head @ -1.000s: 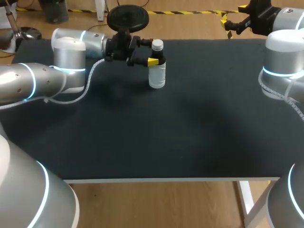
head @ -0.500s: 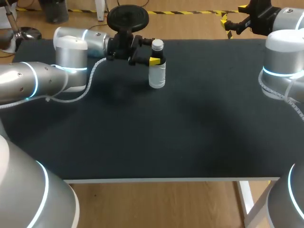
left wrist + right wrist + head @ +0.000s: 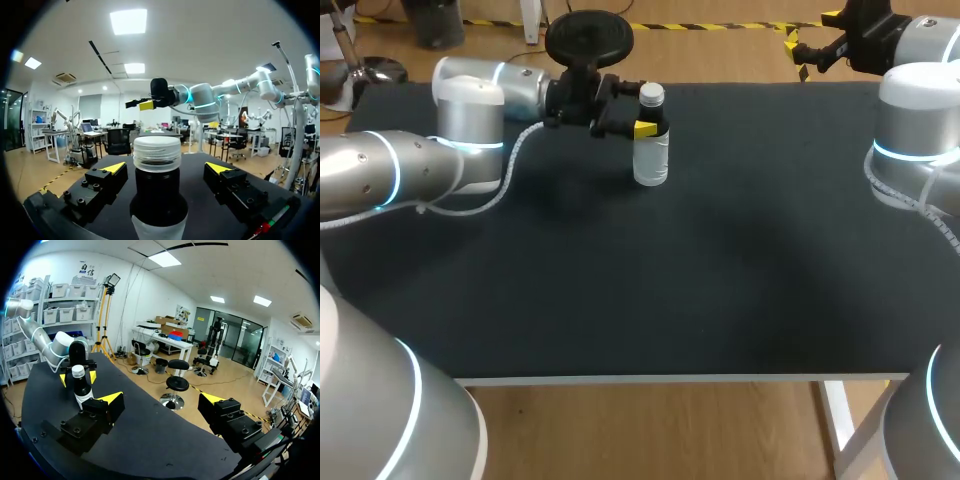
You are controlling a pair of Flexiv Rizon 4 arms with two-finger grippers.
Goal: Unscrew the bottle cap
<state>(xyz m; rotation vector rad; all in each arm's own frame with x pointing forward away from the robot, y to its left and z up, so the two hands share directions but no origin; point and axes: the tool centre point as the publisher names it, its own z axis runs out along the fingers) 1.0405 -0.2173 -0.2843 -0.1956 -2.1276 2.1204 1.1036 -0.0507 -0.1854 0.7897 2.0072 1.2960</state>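
left claw (image 3: 166, 167): open, one finger each side of the bottle's dark neck, neither touching.
bottle (image 3: 159, 200): upright between those fingers; cap (image 3: 156, 150) just above the tips.
your move, I'd say: close squarely below the cap, keeping the bottle upright.
right claw (image 3: 161, 399): open, well apart; likely your twisting hand.

You've got the bottle (image 3: 651, 158) standing near the table's (image 3: 720, 280) far edge, left of middle, between the untouching fingers of your left tool (image 3: 645, 110), with your right tool (image 3: 810, 35) well apart by the far right corner.
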